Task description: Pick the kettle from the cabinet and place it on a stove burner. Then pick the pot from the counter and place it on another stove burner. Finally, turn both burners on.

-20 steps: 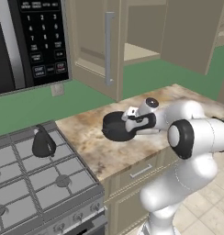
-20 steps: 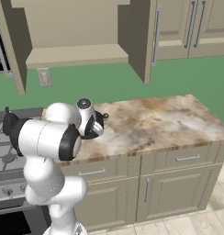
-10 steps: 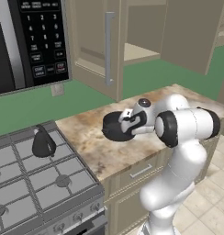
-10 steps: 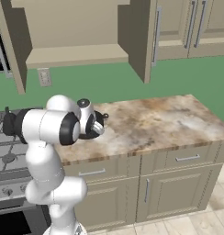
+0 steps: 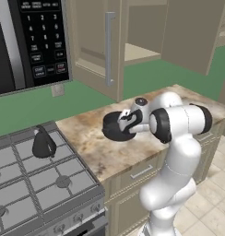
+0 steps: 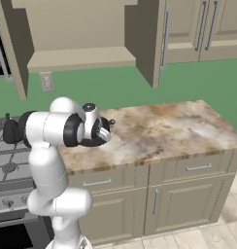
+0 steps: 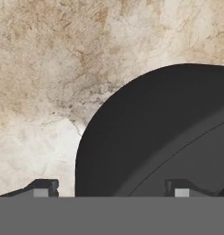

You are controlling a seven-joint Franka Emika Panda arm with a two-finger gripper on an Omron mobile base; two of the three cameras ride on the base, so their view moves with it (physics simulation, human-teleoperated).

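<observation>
The wide dark pot (image 5: 113, 129) (image 7: 169, 137) stands on the marbled counter (image 5: 96, 154) (image 6: 164, 126) near the stove. My gripper (image 5: 125, 120) (image 7: 111, 189) is down at its near rim and open, one fingertip (image 7: 42, 188) outside the wall with a gap to it, the other inside the pot. In the right base view my hand covers most of the pot. The black cone-shaped kettle (image 5: 43, 144) (image 6: 10, 130) sits on a back burner of the range (image 5: 36, 184). Above the counter, the cabinet door (image 5: 93, 41) hangs open.
A microwave (image 5: 26, 41) hangs over the range, with a wall socket (image 5: 57, 90) below it. More wall cabinets (image 6: 203, 24) are shut at the right. Bare counter stretches to the right of the pot. Drawer fronts (image 6: 198, 168) run under the counter edge.
The arm's upper links have swung up and in towards the wall, while the hand has stayed at the pot's rim. Pot and kettle have not moved.
</observation>
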